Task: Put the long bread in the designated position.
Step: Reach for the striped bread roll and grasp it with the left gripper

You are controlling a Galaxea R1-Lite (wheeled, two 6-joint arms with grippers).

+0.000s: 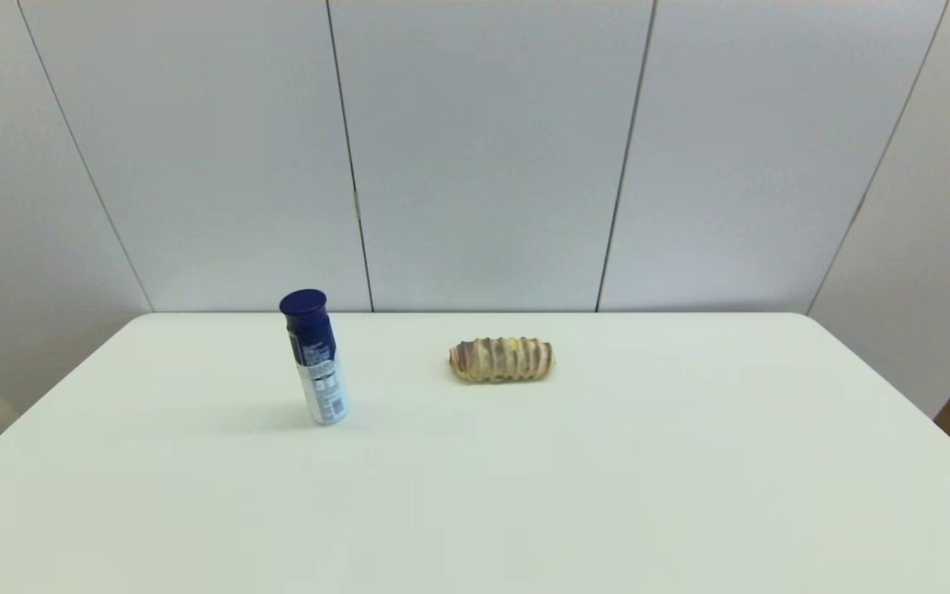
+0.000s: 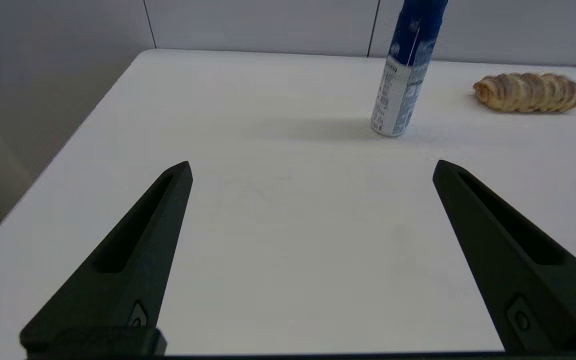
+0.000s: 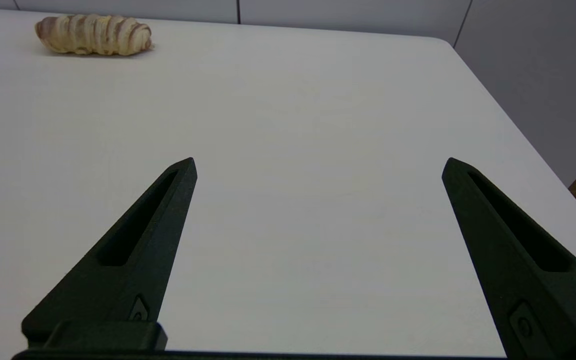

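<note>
Nearest the lens in the left wrist view, the left pincer (image 2: 312,167) holds its two long black tapered fingers (image 2: 143,240) wide apart over bare white bench (image 2: 288,240), gripping nothing. Each finger is a matte wedge with a slot sunk along its inner face. The right pincer (image 3: 319,165) is the same: its fingers (image 3: 508,240) are spread wide and empty, low over the near right part of the bench (image 3: 318,125).

Beyond the left pincer a spray can (image 2: 404,70) stands upright, a slim cylinder with a dark blue upper part and a white lower part carrying fine printed text too small to read. The head view alone shows its rounded blue cap (image 1: 303,302); the left wrist view cuts the top off, and the right wrist view does not show the can at all.

The long bread (image 1: 501,359) lies flat on its side toward the far middle of the bench (image 1: 524,495), to the right of the spray can (image 1: 316,359) and well apart from it. It is an oblong tan loaf, ridged crosswise with brown stripes, yellowish along the top in the head view. Both wrist views catch it (image 2: 528,92) (image 3: 93,34), well apart from either pincer. In the head view neither pincer shows. The bench is smooth and white with rounded far corners, backed by pale wall panels (image 1: 483,148).
</note>
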